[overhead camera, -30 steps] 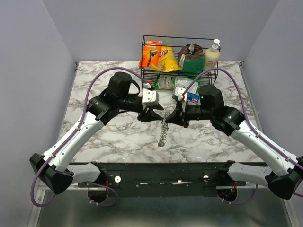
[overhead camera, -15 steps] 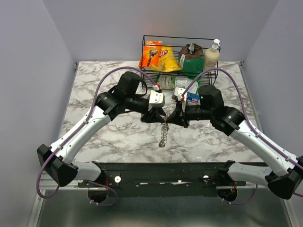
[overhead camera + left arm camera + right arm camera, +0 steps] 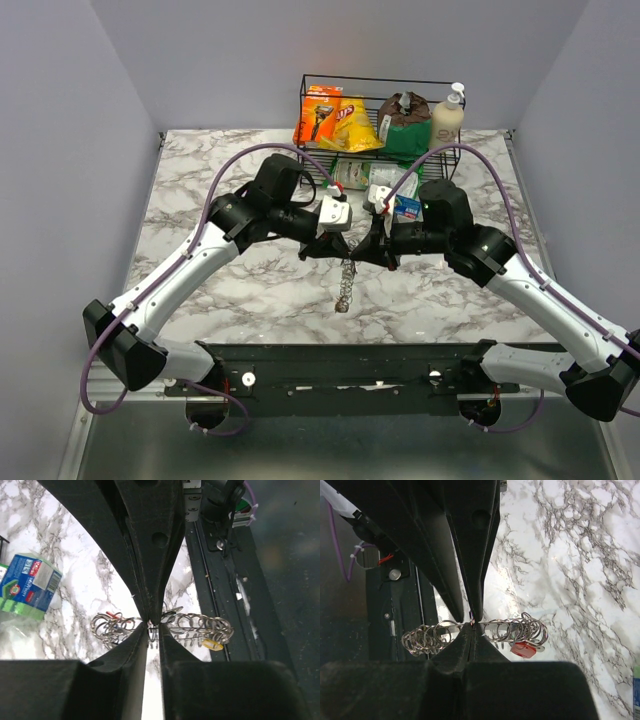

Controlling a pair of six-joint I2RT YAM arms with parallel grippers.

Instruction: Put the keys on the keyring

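Observation:
The keyring, a silver chain of rings (image 3: 344, 285), hangs from where my two grippers meet above the table's middle. My right gripper (image 3: 363, 250) is shut on a thin ring at the chain's top (image 3: 472, 626). A red tag (image 3: 522, 650) hangs from the rings (image 3: 425, 635). My left gripper (image 3: 334, 248) faces it tip to tip. Its fingers stand a narrow gap apart (image 3: 154, 630), either side of a ring in the chain (image 3: 200, 625). A yellow tag (image 3: 212, 644) and a small red piece (image 3: 116, 615) hang among the rings. I cannot pick out single keys.
A black wire basket (image 3: 375, 150) at the back holds a razor pack (image 3: 318, 115), a yellow snack bag (image 3: 355, 125), a brown bag (image 3: 405, 120) and a soap bottle (image 3: 447, 115). A blue-green packet (image 3: 405, 207) lies before it. A black rail (image 3: 340, 365) runs along the front edge.
My left gripper has almost closed at the chain beside the right gripper. The right gripper and the chain have stayed in place.

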